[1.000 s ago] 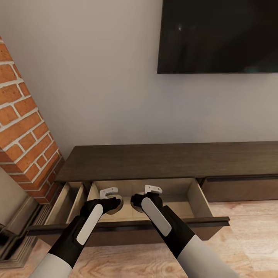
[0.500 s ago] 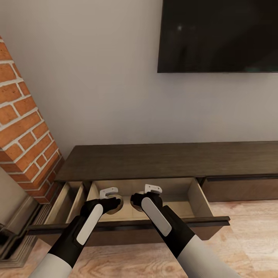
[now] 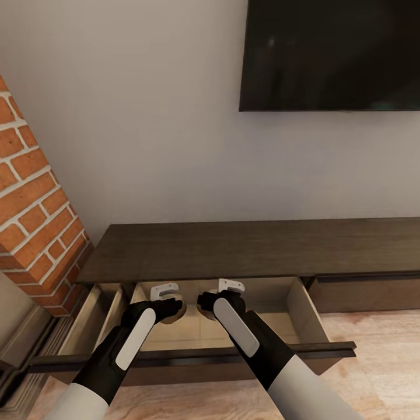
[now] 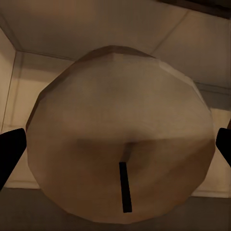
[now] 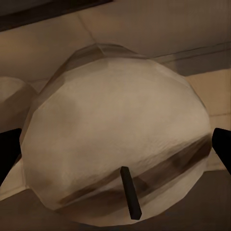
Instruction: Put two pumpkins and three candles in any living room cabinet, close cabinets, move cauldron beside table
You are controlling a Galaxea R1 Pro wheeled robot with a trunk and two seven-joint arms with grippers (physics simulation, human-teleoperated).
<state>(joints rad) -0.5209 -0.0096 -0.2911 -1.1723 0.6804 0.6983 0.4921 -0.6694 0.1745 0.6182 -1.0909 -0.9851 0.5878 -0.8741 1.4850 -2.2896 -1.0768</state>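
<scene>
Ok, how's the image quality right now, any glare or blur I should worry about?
Head view: evenly lit, faint glare spot on the TV, drawer interior shaded. Left wrist view: candle so close it looks soft and dim. Right wrist view: candle brighter, equally soft.

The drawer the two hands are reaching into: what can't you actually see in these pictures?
- Head view: the drawer floor beneath both hands is covered by the arms, so anything lying there is hidden.
- Left wrist view: the candle held in the left hand blocks most of the interior behind it.
- Right wrist view: the second candle in the right hand does likewise; a pale rounded shape beside it is cut off at the frame's edge, unidentifiable.
</scene>
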